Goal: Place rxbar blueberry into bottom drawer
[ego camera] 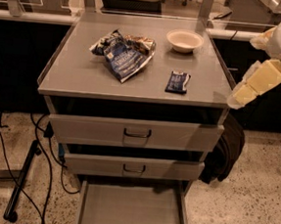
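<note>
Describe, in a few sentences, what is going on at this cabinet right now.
A one-armed robot is working at a grey cabinet. Its gripper hangs just off the cabinet's right edge, touching nothing on top. The rxbar blueberry lies flat on the cabinet top, not yet picked up, with a crumpled chip bag to its left and a white bowl behind it. The bottom drawer stands pulled open, and the bar is not yet in it.

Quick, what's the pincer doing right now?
The pincer hangs right of the cabinet, apart from the rxbar blueberry; it is open.
</note>
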Robot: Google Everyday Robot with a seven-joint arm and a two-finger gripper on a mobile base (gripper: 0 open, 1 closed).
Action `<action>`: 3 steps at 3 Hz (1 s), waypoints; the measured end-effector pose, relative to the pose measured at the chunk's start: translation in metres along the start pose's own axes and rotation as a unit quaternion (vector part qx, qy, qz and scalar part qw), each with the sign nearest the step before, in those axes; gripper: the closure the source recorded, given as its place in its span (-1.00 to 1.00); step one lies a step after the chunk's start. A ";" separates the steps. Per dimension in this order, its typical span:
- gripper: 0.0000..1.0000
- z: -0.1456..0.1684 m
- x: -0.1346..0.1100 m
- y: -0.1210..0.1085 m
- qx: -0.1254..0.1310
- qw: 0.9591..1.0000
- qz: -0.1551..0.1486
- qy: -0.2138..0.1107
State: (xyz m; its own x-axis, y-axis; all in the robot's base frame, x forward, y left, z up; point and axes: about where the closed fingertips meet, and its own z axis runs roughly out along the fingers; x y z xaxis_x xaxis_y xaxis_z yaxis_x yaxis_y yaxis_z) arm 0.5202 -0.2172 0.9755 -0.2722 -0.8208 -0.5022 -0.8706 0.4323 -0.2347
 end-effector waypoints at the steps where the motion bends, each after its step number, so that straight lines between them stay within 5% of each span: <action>1: -1.00 0.012 -0.019 -0.010 -0.001 1.000 -0.009 -0.019; 3: -1.00 0.017 -0.023 -0.015 0.004 1.000 -0.013 -0.024</action>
State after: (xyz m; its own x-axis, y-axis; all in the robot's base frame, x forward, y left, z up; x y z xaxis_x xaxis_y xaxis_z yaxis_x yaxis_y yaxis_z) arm 0.5467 -0.1989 0.9766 -0.2300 -0.8130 -0.5349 -0.8737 0.4145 -0.2544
